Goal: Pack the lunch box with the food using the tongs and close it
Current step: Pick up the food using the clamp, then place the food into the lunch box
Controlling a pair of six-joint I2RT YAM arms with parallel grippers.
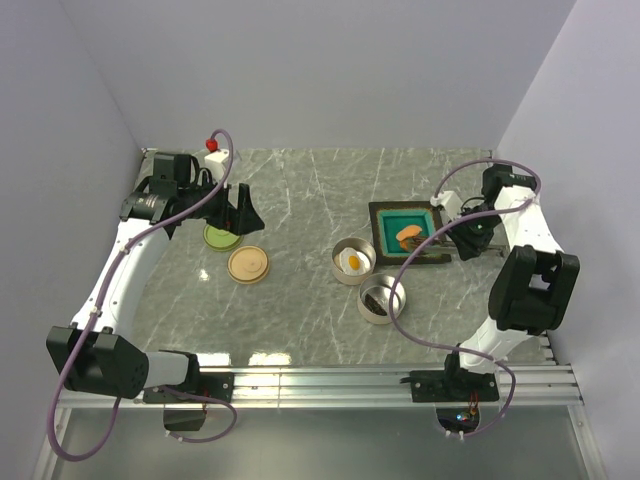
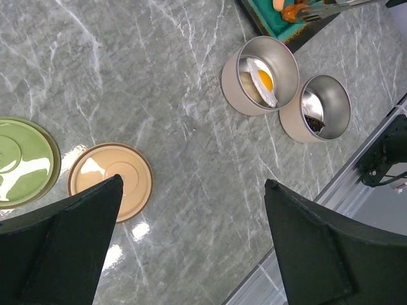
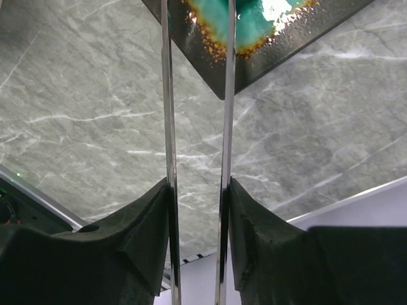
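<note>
The lunch box is two round metal tins: one [image 1: 353, 261] holds the white fried egg [image 2: 264, 79], the other [image 1: 381, 299] holds a dark piece. Orange and brown food [image 1: 408, 236] lies on the teal tray [image 1: 388, 222]. My right gripper [image 3: 198, 187] is shut on the tongs [image 3: 168, 95], its pads pressing both silver arms. The tong tips [image 2: 327, 9] reach over the tray beside the brown piece [image 2: 291, 11]. My left gripper [image 2: 194, 182] hangs open and empty above the table, next to the lids.
A tan lid [image 1: 248, 265] and a green lid [image 1: 220, 237] lie flat at the left, under the left arm. A red-and-white fixture [image 1: 212, 148] sits on the left arm's wrist. The metal rail [image 1: 400, 380] runs along the near edge.
</note>
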